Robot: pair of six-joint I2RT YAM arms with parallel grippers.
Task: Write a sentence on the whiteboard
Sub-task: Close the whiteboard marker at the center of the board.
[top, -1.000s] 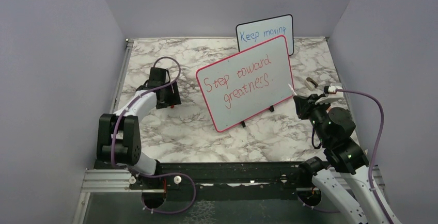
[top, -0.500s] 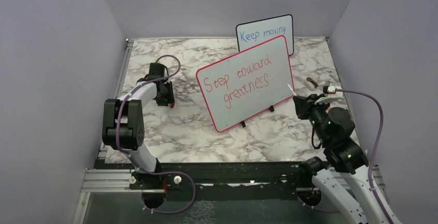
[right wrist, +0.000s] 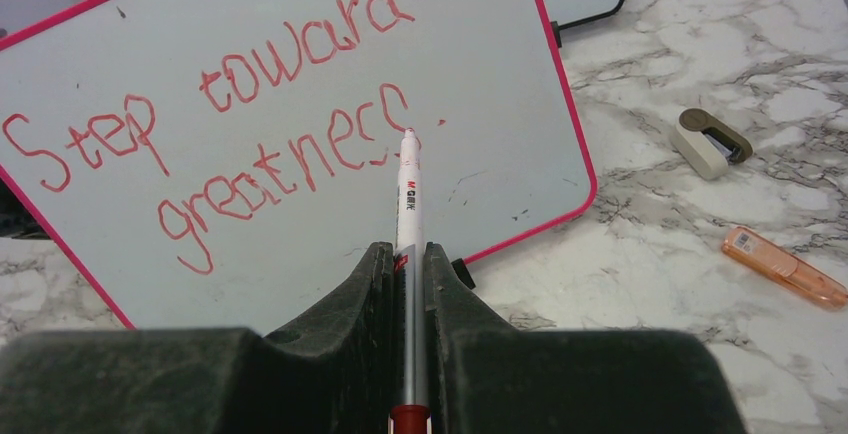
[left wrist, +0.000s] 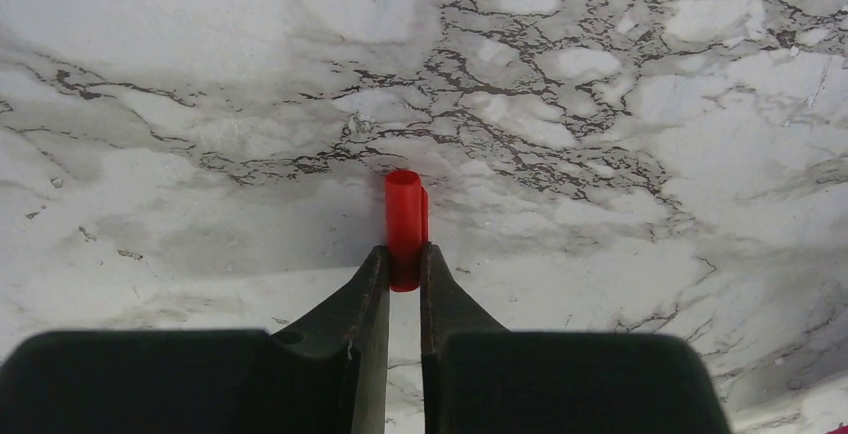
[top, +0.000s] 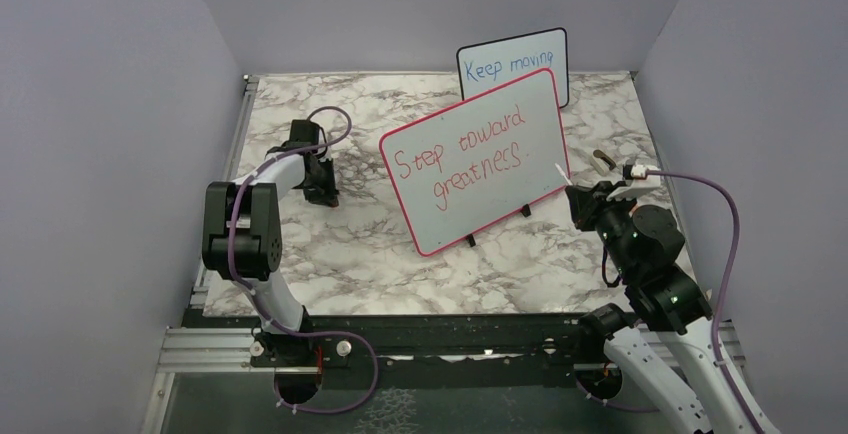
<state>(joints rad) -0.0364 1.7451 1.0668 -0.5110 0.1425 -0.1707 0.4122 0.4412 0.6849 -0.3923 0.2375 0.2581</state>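
Right gripper was clamped shut on a slim white marker pen, its tip pointing at the last "s" of the red handwritten sentence on the tilted, red-pink-framed rectangular whiteboard just ahead. Left gripper, well apart to the board's left, pinched a small red cylindrical cap above the grey-veined marble tabletop.
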